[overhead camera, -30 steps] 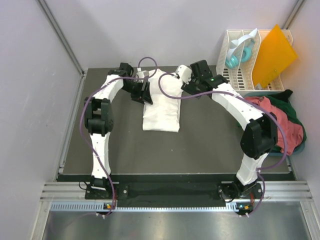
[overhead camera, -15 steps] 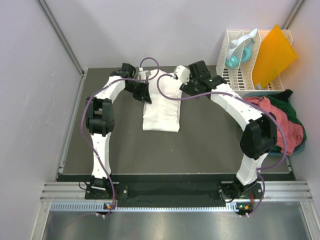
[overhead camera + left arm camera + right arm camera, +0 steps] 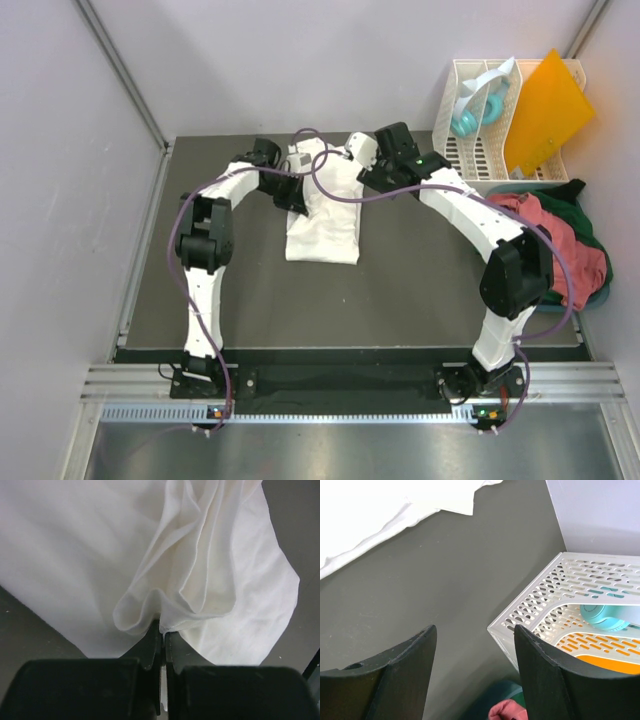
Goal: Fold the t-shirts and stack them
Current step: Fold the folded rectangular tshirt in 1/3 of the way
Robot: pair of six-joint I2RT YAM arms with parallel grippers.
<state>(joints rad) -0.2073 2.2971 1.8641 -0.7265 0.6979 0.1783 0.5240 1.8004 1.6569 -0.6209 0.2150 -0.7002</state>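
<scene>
Since a second ago the left tool point(image 3: 161, 630) has moved down to a bunched edge of the white t-shirt point(image 3: 325, 225), on which it is clamped. The rest lies part-folded beneath it on the tabletop point(image 3: 420, 280). The right tool point(image 3: 474, 632) stands apart, empty. To the right of it, the salmon-red t-shirt point(image 3: 585, 265) and dark green t-shirt point(image 3: 578, 195) lie heaped, not yet folded.

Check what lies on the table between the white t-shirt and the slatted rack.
Nothing: the right wrist view shows bare dark table between the white t-shirt and the rack. In the top view, the right arm reaches over that stretch.
</scene>
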